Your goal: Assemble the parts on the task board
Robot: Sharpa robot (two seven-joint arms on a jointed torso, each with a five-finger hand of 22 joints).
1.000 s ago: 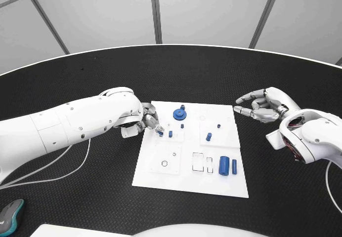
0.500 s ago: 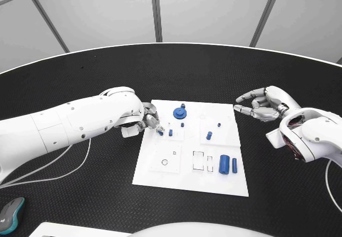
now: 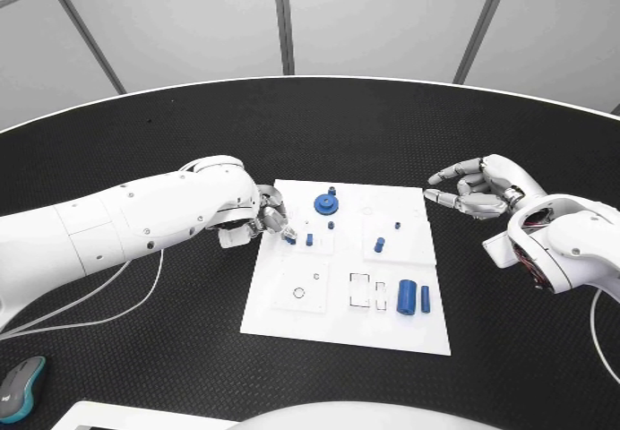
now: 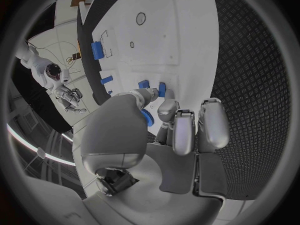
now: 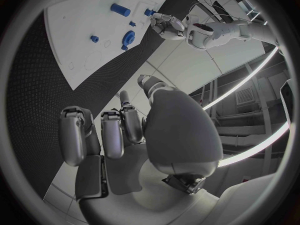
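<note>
Left hand (image 3: 262,220) at task board (image 3: 339,330) left edge, fingers pinching small blue part (image 4: 146,117). Right hand (image 3: 476,190) off board's right edge, above bench (image 3: 193,125), fingers apart, holding nothing. Several blue pieces stand on board; rectangular slots unfilled. Judged partway.

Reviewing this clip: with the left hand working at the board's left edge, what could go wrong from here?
1. The left hand appears to pinch a small blue part between thumb and fingers; so small a grip could slip and drop it.
2. Two short blue pegs stand just past the fingertips, so a push forward may knock them.
3. The right hand hovers off the task board, which nothing visibly steadies; it might slide.
</note>
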